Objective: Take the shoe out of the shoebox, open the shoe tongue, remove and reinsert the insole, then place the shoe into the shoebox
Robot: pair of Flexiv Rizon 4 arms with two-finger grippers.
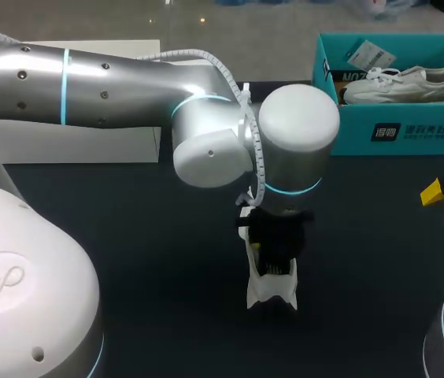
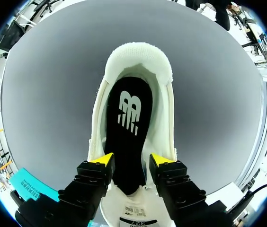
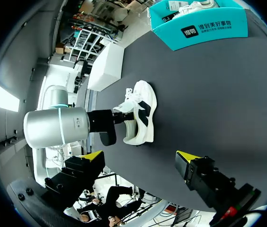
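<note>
At mid-table: shoe point(image 1: 271, 293) under left gripper point(image 2: 132, 165), well apart from shoebox point(image 1: 395, 130).
Left grip: astride black insole point(image 2: 129, 123); pinch cannot be told.
Right gripper point(image 3: 139, 158): spread, empty.
Advice: likely insole work, so keep it flat and centred.

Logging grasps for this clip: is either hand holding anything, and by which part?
Right hand: nothing, open. Left hand is at the white sneaker, over the front of its black insole; whether it grips cannot be told.

Middle: shoe point(image 1: 271, 293) covered from above by left arm point(image 1: 112, 79).
Far right: shoebox point(image 1: 411, 132).
Between them: bare surface point(image 1: 379, 236), open passage.
</note>
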